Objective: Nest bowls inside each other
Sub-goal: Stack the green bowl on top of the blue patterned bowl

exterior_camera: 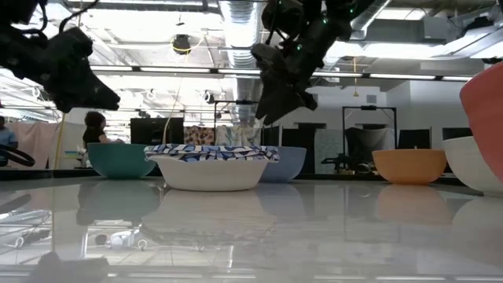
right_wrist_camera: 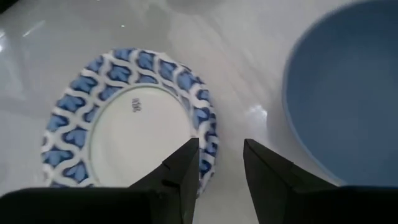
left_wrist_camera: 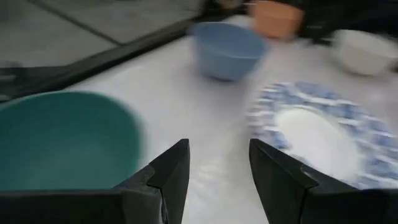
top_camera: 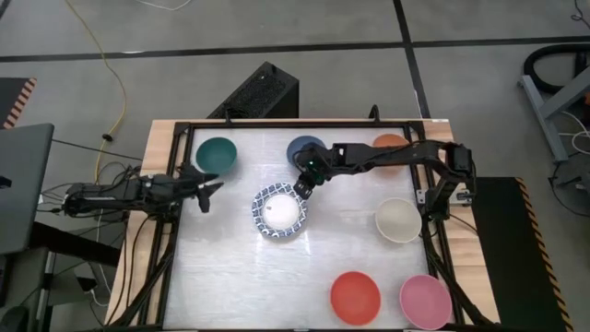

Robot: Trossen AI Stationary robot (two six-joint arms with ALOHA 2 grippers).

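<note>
Hovering apart, right claw above blue-patterned white bowl, possibly stacked; left claw apart.

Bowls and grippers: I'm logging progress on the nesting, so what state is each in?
Patterned bowl: upright, centre of table.
Green bowl: upright, empty.
Blue bowl: upright.
Cream bowl: upright, empty.
Left gripper: open, empty.
Right gripper: open, empty, above patterned bowl's rim.

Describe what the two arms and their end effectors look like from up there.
Both arms are dark, near-black jointed links. The right arm shows a small green light near its wrist. Each end effector, left and right, ends in two dark, wedge-shaped fingers. Loose cables trail by the left arm's base.
</note>
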